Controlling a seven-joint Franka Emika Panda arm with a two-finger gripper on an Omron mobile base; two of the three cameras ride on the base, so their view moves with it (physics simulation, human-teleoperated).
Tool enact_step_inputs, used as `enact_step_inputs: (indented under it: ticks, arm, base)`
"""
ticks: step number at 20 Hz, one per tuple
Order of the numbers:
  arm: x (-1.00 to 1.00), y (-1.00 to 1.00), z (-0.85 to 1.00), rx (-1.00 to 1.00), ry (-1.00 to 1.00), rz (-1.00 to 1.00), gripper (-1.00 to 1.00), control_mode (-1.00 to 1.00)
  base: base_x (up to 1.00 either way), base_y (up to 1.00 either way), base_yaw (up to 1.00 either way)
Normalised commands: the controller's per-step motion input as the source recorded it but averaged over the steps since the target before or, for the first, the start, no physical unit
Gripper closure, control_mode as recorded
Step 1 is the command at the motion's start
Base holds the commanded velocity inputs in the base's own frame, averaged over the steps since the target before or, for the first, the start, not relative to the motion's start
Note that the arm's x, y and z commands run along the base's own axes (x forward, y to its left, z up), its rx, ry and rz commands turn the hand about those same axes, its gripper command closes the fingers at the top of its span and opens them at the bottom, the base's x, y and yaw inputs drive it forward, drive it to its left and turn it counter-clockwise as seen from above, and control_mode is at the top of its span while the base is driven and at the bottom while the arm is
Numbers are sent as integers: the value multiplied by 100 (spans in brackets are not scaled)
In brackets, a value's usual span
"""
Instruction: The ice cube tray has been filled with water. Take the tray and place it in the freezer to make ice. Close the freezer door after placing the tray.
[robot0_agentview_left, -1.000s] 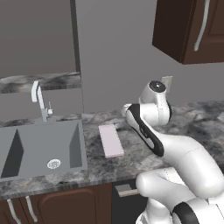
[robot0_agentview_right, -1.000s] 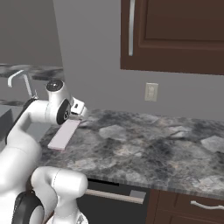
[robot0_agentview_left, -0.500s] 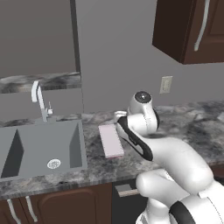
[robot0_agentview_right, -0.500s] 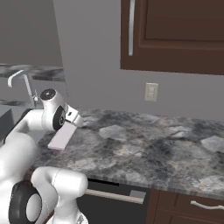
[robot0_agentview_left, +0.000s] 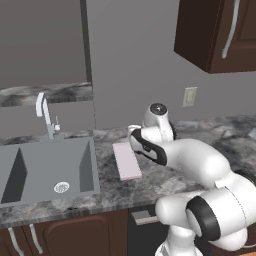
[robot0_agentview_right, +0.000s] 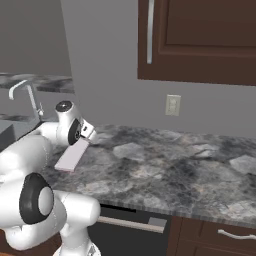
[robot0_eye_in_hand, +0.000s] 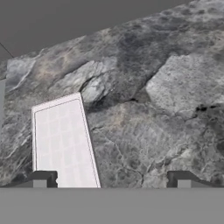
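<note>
The thin, flat, pale pink rectangular ice cube tray (robot0_agentview_left: 126, 160) lies on the mottled grey stone worktop (robot0_agentview_right: 165, 170), just beside the grey sink (robot0_agentview_left: 47, 170). The robot's hand (robot0_eye_in_hand: 111, 179) hovers over it with fingers spread wide, grasping nothing. The task looks barely begun: pickup, freezer placement and door closing all remain.

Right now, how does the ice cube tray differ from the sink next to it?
The ice cube tray is a thin, flat, pale pinkish slab lying on top of the counter; the sink is a deep grey basin sunk into it. The tray is far smaller and narrower. Both are rectangular.
</note>
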Motion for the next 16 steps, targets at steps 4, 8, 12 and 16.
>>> enact_step_inputs:
  ticks: [4,8,12,16]
  arm:
    - [46,0,-8,0,2,0,-100,-100]
    - [40,0,-17,0,6,0,-100,-100]
    - [40,0,-24,0,6,0,-100,-100]
    - [38,3,-25,0,4,0,-100,-100]
  base:
    - [0,0,0]
    - [0,0,0]
    - [0,0,0]
    - [0,0,0]
